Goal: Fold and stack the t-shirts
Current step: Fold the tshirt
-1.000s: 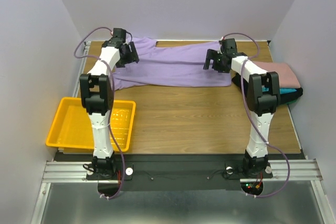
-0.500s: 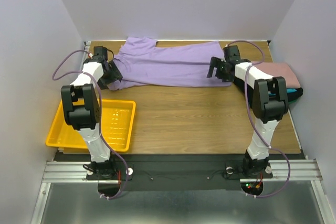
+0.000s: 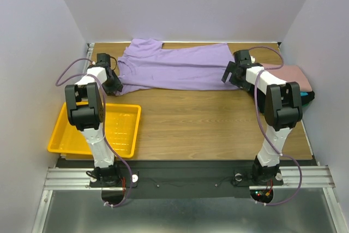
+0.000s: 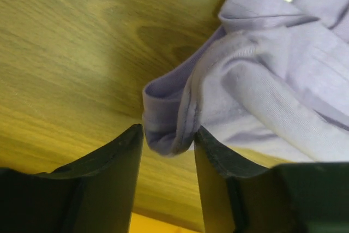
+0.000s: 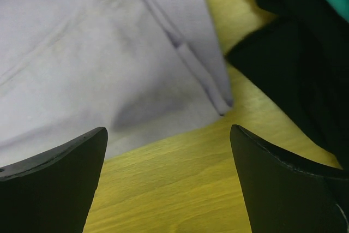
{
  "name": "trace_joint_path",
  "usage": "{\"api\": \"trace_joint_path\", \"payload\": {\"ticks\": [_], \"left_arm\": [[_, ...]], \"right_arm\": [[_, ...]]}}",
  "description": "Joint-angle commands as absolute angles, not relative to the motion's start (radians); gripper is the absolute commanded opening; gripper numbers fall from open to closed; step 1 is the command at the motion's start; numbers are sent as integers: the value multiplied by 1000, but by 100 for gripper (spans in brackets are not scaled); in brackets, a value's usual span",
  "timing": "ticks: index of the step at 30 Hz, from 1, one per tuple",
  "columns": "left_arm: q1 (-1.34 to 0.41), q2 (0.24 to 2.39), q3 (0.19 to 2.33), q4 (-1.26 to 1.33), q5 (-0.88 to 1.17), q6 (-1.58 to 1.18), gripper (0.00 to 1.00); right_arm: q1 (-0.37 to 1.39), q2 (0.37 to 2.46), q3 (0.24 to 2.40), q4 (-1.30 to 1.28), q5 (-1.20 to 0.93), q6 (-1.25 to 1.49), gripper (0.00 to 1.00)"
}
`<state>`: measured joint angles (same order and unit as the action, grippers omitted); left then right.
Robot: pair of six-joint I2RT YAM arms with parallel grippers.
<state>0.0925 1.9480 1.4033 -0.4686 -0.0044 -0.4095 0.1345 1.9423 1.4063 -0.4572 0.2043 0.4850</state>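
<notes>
Left wrist alone shows left end effector [image 4: 169, 133] closing on the lavender t-shirt [image 4: 262, 80] sleeve; right end effector [image 5: 168, 129] gapes wide.

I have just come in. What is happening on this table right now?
Two robot arms work on a lavender t-shirt spread across the far side of the table. The left gripper has its fingers on either side of a bunched fold at the shirt's left edge; whether it pinches yet is unclear. The right gripper hovers open over the shirt's right corner, beside a stack of folded shirts.
</notes>
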Motion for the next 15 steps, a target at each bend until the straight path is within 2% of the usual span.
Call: {"api": "trace_joint_path", "payload": {"ticks": [1,3,6,7,8,9,10,11,14,15], "left_arm": [[103,1966,1425,-454,-5,-405,49],[103,1980,1430,-445,-5,-413,49],[103,2008,1451,-451,-5,-414,40],[104,2014,1456,-454,-8,-414,28],[103,2016,1462,-459,-18,-416,21],[101,2017,1468,-465,-46,-416,4],[104,2016,1476,-472,-60,-417,0],[106,2014,1485,-477,-66,-417,0],[110,2002,1503,-480,-61,-414,0],[112,1996,1517,-486,-67,-414,0]], "right_arm": [[107,1931,1391,-511,287,580,100],[103,1951,1397,-512,290,603,100],[103,2000,1420,-511,285,624,99],[103,2009,1433,-511,285,624,99],[103,2020,1439,-512,288,630,96],[103,2035,1451,-512,294,630,93],[103,2045,1459,-511,296,632,88],[103,2051,1466,-511,290,629,76],[103,2078,1505,-511,272,627,47],[101,2083,1511,-511,272,624,27]]}}
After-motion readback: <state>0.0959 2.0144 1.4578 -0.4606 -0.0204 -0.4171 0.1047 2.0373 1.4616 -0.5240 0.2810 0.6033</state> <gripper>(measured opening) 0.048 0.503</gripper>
